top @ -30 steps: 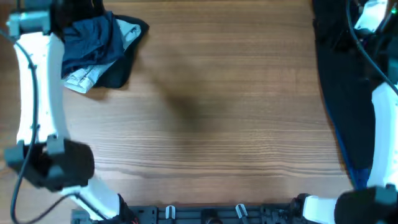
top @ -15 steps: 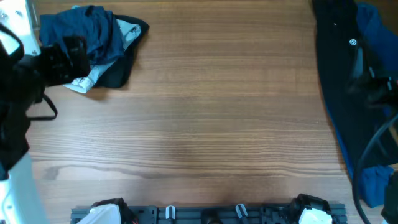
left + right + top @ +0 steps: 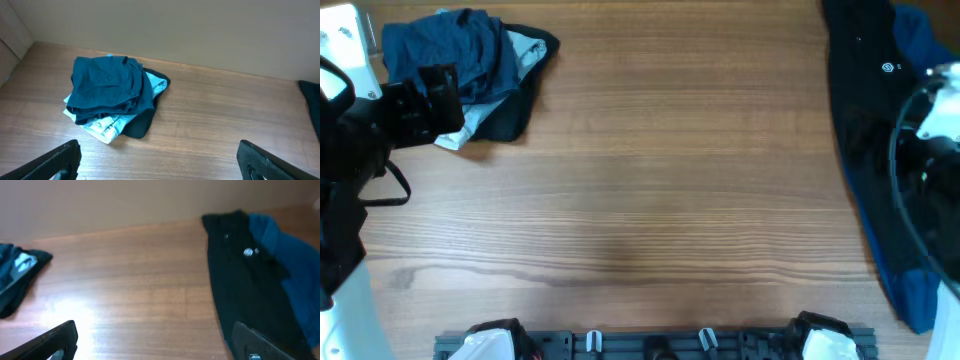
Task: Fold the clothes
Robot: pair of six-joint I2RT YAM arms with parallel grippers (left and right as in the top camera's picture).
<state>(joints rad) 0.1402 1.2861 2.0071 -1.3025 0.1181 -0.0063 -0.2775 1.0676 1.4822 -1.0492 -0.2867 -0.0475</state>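
A pile of clothes lies at the table's far left: dark navy fabric on top, light-blue denim and a black piece under it. It also shows in the left wrist view and at the left edge of the right wrist view. A black garment with a small white logo lies spread along the right edge over a brighter blue one. Both show in the right wrist view, black and blue. My left gripper is open and empty, short of the pile. My right gripper is open and empty, over the black garment in the overhead view.
The wooden table spans the view, with a wall behind its far edge. My left arm hangs over the left edge and my right arm over the right-hand garments. A rail with clips runs along the near edge.
Both arms have drawn back and up from the far corners. The clothes have stayed where they were.
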